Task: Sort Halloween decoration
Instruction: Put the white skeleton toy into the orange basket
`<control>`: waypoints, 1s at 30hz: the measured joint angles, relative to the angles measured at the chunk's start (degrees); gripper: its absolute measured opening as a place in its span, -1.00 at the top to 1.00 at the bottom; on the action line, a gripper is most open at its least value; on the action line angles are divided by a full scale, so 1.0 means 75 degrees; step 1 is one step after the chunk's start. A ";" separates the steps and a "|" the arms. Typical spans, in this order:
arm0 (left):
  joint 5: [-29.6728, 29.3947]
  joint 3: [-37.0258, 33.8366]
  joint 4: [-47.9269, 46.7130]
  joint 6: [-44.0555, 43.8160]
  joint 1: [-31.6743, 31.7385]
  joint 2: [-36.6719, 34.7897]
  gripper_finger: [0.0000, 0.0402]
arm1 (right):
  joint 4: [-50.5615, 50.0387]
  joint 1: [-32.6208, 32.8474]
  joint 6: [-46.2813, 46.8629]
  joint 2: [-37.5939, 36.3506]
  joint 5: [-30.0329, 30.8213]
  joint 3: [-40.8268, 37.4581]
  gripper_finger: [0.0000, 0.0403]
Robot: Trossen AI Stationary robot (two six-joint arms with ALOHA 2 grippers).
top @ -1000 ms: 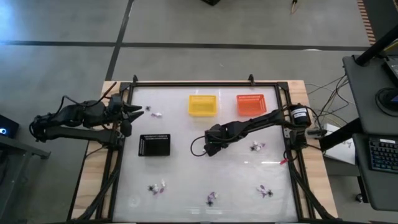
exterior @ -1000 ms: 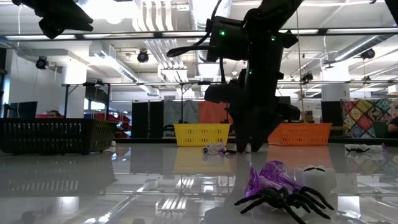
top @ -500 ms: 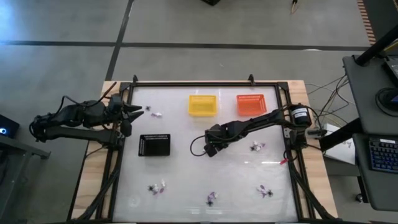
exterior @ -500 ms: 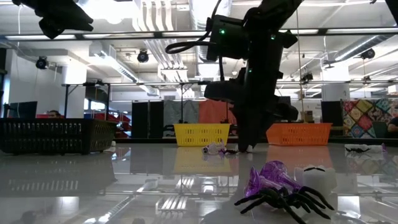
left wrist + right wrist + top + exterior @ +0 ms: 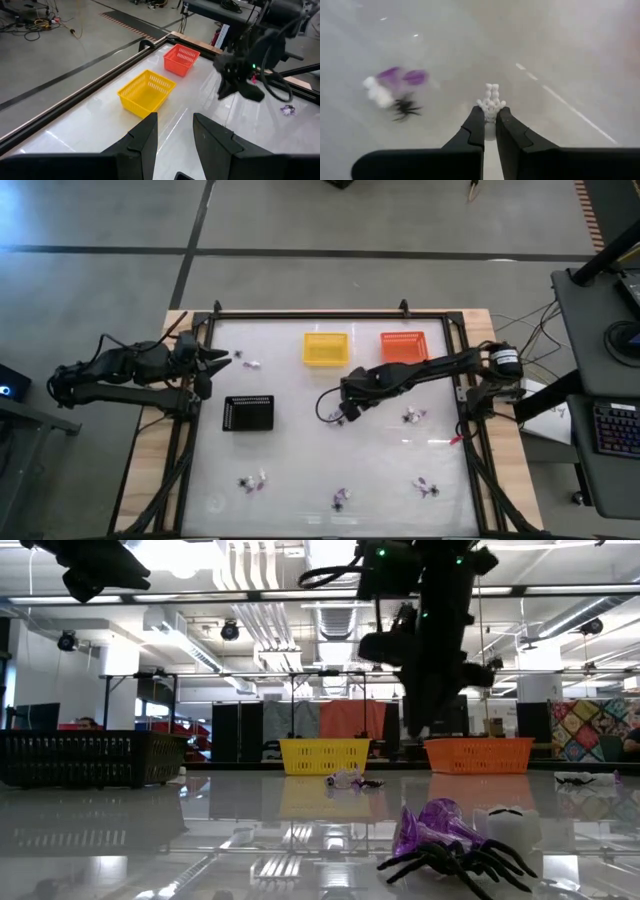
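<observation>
Halloween decoration: one small white trinket (image 5: 491, 101) sits pinched in the right pincer (image 5: 490, 125), fingers closed tight on it, raised above the counter (image 5: 300, 460) near its middle, just in front of the yellow basket (image 5: 326, 348) & left of the orange basket (image 5: 404, 347). Other trinkets lie scattered on the counter: a purple/white/black cluster (image 5: 395, 89) below the right pincer, a pair (image 5: 412, 416) at right, three groups along the near edge (image 5: 253, 481) (image 5: 340, 499) (image 5: 427, 487), one (image 5: 254, 364) at far left. Black tray (image 5: 248, 413) sits left of centre. Left pincer (image 5: 230, 357) hovers at the far-left corner, fingers apart, holding nothing. Low view: purple piece, black spider & white piece (image 5: 455, 840) up close.
</observation>
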 joint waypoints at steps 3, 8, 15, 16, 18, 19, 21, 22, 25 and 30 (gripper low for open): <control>0.0000 0.0000 0.0020 -0.0009 0.0002 0.0013 0.47 | -0.0738 -0.0236 -0.0082 -0.0345 0.0471 0.0002 0.93; 0.0000 0.0000 0.0019 -0.0119 0.0000 0.0026 0.47 | -0.1569 -0.0793 -0.0358 -0.0902 0.1059 -0.0022 0.93; 0.0000 0.0000 0.0015 -0.0130 0.0001 0.0026 0.47 | -0.1630 -0.1936 -0.1359 -0.1375 0.1113 -0.0298 0.94; 0.0000 0.0000 0.0015 -0.0163 0.0000 0.0026 0.47 | -0.1633 -0.2104 -0.1452 -0.1413 0.1112 -0.0365 0.94; 0.0000 0.0000 0.0015 -0.0204 0.0003 0.0026 0.47 | -0.1638 -0.2447 -0.1701 -0.1474 0.1103 -0.0506 0.94; 0.0000 0.0000 0.0017 -0.0204 0.0000 0.0026 0.47 | -0.1639 -0.2609 -0.1834 -0.1500 0.1093 -0.0572 0.94; 0.0000 0.0000 0.0023 -0.0209 0.0000 0.0026 0.47 | -0.1635 -0.2925 -0.2052 -0.1542 0.1089 -0.0696 0.94; -0.0002 0.0000 0.0031 -0.0241 0.0002 0.0026 0.47 | -0.1630 -0.3069 -0.2196 -0.1563 0.1079 -0.0760 0.94; 0.0000 0.0000 0.0036 -0.0382 0.0000 0.0026 0.47 | -0.1605 -0.3474 -0.2446 -0.1585 0.1035 -0.0924 0.94; -0.0003 0.0000 0.0041 -0.0408 0.0000 0.0032 0.47 | -0.1589 -0.4038 -0.2871 -0.1577 0.1028 -0.1117 0.94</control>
